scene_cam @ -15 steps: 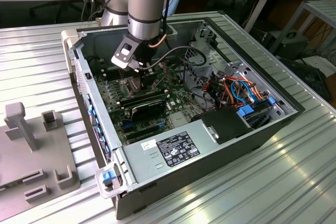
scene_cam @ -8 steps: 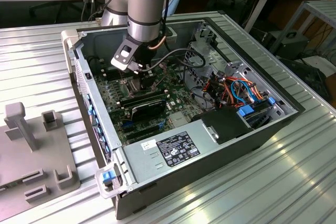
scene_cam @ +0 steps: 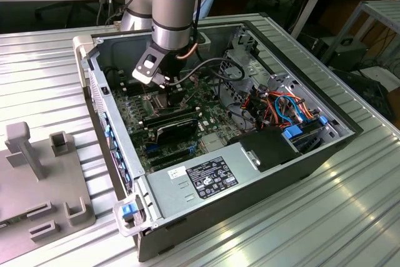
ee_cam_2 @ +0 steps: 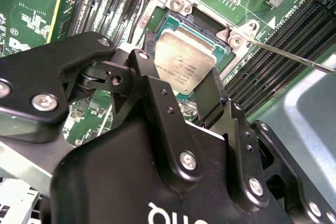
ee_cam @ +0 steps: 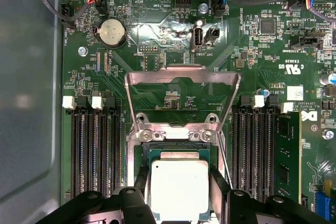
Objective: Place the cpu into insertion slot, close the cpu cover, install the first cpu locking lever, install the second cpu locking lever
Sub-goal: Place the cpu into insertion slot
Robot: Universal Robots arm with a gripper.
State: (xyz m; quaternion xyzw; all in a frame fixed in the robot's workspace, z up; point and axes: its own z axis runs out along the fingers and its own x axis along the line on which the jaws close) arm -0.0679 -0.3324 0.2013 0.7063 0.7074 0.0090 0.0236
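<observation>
**Cpu held over the open socket**

In the exterior view the arm [scene_cam: 172, 4] drops steeply from above into an open computer case [scene_cam: 325, 154] lying on its side on a ribbed metal table [scene_cam: 56, 73]. Its wrist points down at the green circuit board [scene_cam: 134, 117].

The gripper [scene_cam: 170, 89] is clamped on the cpu [ee_cam: 179, 190], one black finger against each of two opposite edges. In the second wrist view the cpu [ee_cam_2: 184, 61] sits tilted just above the socket [ee_cam_2: 181, 22], not seated flat. The cover [ee_cam: 181, 74] stands flipped open beyond the socket [ee_cam: 178, 149], and a thin wire lever [ee_cam_2: 294, 59] sticks out beside it.

The cpu's metal top bears faint print, too small to read. A dark printed label [scene_cam: 211, 177] lies on the power supply.
</observation>
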